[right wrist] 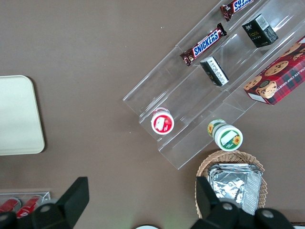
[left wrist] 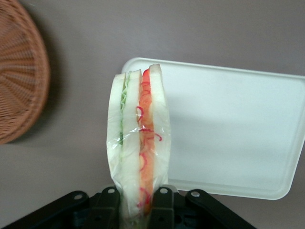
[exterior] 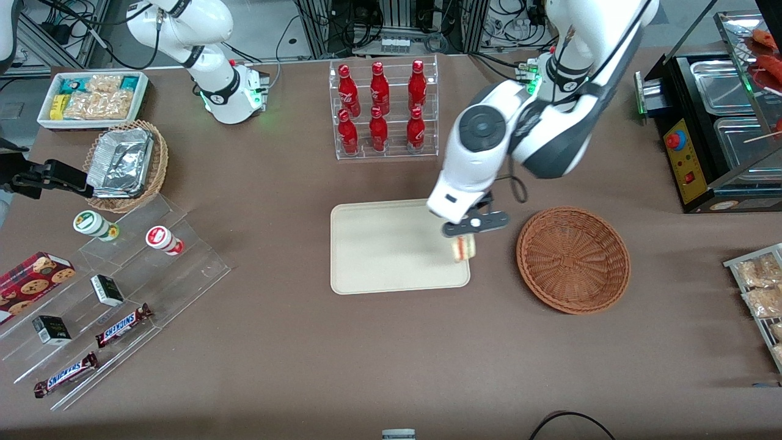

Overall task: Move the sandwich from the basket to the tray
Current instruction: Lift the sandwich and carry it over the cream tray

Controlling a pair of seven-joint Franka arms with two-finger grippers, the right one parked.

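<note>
sandwich held over tray edge

nearest the front camera we see snickers bars (exterior: pixel 122 324) and small boxes on a clear stepped stand (exterior: pixel 116 287) toward the parked arm's end. farther in, the tray (exterior: pixel 379 250) lies flat on the brown table (exterior: pixel 305 366), and the basket (exterior: pixel 573 260) sits beside it toward the working arm's end, apart from it, with nothing in it. the gripper (exterior: pixel 467 235) hangs over the tray's edge nearest the basket, pinching the sandwich (exterior: pixel 464 248). in the wrist view we see the sandwich (left wrist: pixel 139 143) in clear wrap, clamped at one end between the fingers (left wrist: pixel 162 202), its red, orange and green layers showing, with the tray (left wrist: pixel 238 133) and basket (left wrist: pixel 21 76) below it. it is held well clear of the tray. farthest, red bottles (exterior: pixel 380 107) stand in a clear rack.
</note>
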